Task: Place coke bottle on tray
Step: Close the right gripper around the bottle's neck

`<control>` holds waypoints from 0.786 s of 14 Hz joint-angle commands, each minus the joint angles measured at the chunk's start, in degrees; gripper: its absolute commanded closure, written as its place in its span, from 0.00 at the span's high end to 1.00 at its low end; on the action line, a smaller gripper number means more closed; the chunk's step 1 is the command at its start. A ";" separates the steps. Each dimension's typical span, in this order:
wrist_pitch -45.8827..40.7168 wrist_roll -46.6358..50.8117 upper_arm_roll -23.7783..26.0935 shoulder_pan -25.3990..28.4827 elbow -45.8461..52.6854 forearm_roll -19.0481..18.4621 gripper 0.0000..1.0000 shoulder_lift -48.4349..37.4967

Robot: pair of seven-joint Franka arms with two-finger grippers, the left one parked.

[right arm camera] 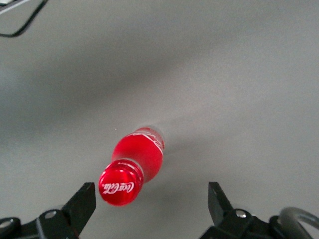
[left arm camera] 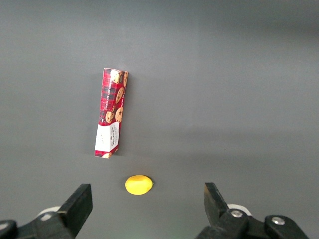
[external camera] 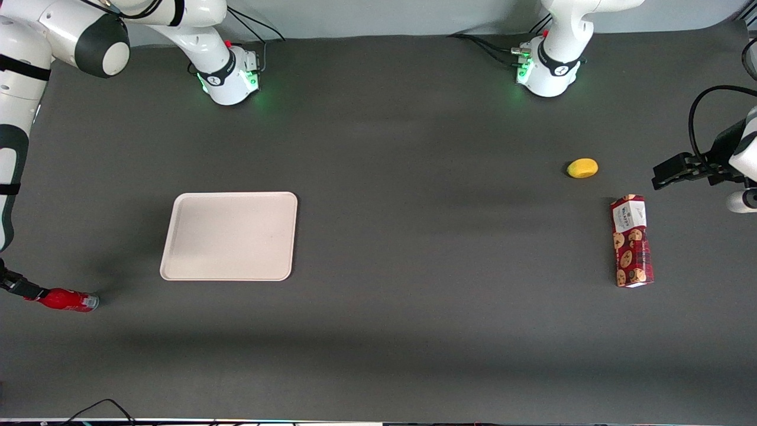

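The coke bottle (external camera: 68, 300), small and red with a silvery base, stands upright on the dark table at the working arm's end. It is a little nearer the front camera than the tray (external camera: 229, 235), and apart from it. The cream tray lies flat with nothing on it. My gripper (external camera: 25, 289) is well above the table at the bottle's cap end. In the right wrist view the red cap (right arm camera: 119, 186) points at the camera. There the gripper (right arm camera: 151, 204) is open, with the cap close to one finger (right arm camera: 83, 203) and not touching either.
A red cookie box (external camera: 631, 241) (left arm camera: 111, 112) and a small yellow fruit (external camera: 582, 168) (left arm camera: 138, 184) lie toward the parked arm's end of the table. A black cable (right arm camera: 20, 24) shows at the table's edge near the bottle.
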 commanded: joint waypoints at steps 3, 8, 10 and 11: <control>0.40 -1.38 -0.49 -0.01 3.08 1.31 1.00 2.28; 0.40 -1.55 -0.49 -0.18 4.93 1.39 0.99 4.39; 0.31 -1.64 -0.49 -0.18 4.85 1.48 0.99 4.66; 0.31 -1.55 -0.49 -0.18 4.93 1.48 0.96 4.57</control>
